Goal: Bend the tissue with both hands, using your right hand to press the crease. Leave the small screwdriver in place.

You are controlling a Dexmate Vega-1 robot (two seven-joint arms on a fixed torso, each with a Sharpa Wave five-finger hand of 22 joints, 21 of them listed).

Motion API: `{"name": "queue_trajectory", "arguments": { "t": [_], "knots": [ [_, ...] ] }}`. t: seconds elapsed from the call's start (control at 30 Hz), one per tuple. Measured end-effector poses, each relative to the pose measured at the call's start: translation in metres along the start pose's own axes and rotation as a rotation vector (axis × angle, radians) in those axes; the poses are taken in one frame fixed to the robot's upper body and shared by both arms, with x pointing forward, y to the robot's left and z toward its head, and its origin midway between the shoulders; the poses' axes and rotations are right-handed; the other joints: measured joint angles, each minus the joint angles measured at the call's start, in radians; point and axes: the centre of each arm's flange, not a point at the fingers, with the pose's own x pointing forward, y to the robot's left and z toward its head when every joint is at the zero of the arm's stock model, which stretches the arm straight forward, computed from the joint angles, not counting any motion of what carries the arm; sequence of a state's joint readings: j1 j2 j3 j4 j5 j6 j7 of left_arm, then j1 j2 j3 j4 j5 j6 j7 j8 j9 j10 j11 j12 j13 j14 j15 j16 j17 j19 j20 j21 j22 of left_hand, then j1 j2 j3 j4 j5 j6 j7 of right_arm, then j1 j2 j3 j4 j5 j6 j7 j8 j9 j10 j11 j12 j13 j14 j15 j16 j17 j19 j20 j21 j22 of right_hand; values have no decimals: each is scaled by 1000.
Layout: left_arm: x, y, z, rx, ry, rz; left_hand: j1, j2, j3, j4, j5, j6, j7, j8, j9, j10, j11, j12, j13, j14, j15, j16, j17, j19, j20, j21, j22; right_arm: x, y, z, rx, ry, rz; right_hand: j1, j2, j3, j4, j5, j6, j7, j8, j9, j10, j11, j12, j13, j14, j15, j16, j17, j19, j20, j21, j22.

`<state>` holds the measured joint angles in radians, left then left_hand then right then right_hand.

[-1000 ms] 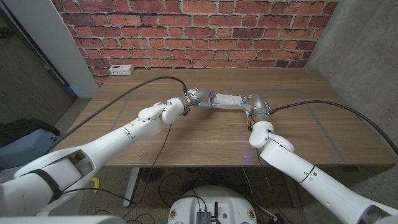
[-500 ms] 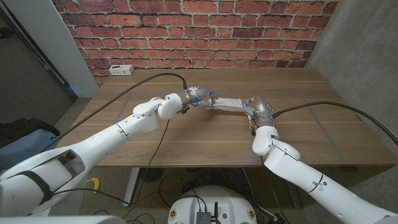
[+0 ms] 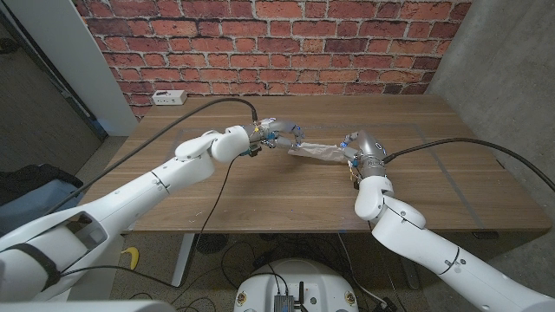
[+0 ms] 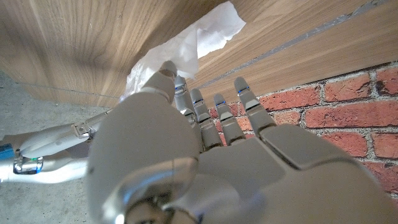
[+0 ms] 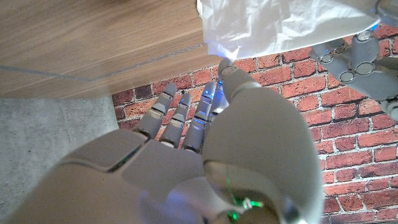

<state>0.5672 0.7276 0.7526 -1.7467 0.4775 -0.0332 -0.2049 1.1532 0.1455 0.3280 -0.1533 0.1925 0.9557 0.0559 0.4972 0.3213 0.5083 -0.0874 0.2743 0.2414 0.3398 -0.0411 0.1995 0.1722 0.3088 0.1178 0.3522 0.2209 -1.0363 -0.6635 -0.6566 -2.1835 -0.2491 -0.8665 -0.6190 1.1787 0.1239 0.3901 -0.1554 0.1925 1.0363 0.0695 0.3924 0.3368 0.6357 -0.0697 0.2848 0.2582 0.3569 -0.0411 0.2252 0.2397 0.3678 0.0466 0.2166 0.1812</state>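
Behind tissue (image 3: 317, 150), white power strip (image 3: 167, 97)

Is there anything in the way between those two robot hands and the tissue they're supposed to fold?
Nothing visible. The left hand and right hand already reach the tissue at its two ends, which stretches between them over the wooden table.

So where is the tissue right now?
In the head view the tissue stretches between the left hand and right hand, mid-table, toward the brick wall.
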Motion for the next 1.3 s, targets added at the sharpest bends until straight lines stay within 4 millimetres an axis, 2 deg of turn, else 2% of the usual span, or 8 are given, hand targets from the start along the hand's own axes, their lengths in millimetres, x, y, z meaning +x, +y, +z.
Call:
{"name": "queue_trajectory", "arguments": {
  "t": [0.13,0.17,0.47,0.77,0.93,1.3],
  "knots": [
    [-1,5,-3,2,6,9,0,0,6,1,0,0,0,-3,-2,5,5,0,0,2,2,0,0,0,0,7,0,0,0,0,-9,-3,5,-8,-3,3,3,-4,4,-4,1,0,0,0,0,5,0,0,0,0,0,0,0,0],
    [-1,4,-4,-21,4,-6,0,0,6,1,0,0,0,-3,-2,5,5,0,0,4,4,0,0,0,0,7,0,5,-3,7,-10,-20,-1,-8,-3,3,3,-4,4,-4,1,0,0,0,0,5,0,0,-3,0,0,0,0,0],
    [6,10,-22,-87,35,-37,0,0,9,-2,4,-2,2,-4,-6,13,2,0,0,11,3,0,0,6,-6,11,0,28,-2,16,-37,-44,14,-16,-3,15,1,-4,3,-3,1,0,-4,-4,0,4,0,0,-4,0,0,0,0,0],
    [27,14,-50,-146,78,-78,0,-1,18,-3,4,1,6,-8,-3,18,7,0,0,20,5,1,0,5,-6,15,5,53,5,19,-63,-45,55,-20,-7,24,0,-8,3,-3,1,0,-7,-7,0,4,0,0,-4,0,0,0,0,0],
    [37,15,-56,-145,86,-89,0,-1,18,-4,4,0,8,-9,-3,18,7,0,-5,22,3,-6,0,5,-6,15,5,63,7,17,-78,-34,63,-21,-8,32,-1,-8,3,-3,0,0,-7,-7,0,4,0,0,-4,0,0,0,0,0],
    [72,13,-67,-134,101,-121,0,-1,18,-4,4,0,8,-19,-12,30,5,0,-5,36,0,-6,0,25,-11,30,5,86,12,6,-105,-4,92,-36,-9,43,2,-8,3,-3,-3,1,-9,-6,0,4,0,0,-4,5,0,0,0,0]
  ]
}}
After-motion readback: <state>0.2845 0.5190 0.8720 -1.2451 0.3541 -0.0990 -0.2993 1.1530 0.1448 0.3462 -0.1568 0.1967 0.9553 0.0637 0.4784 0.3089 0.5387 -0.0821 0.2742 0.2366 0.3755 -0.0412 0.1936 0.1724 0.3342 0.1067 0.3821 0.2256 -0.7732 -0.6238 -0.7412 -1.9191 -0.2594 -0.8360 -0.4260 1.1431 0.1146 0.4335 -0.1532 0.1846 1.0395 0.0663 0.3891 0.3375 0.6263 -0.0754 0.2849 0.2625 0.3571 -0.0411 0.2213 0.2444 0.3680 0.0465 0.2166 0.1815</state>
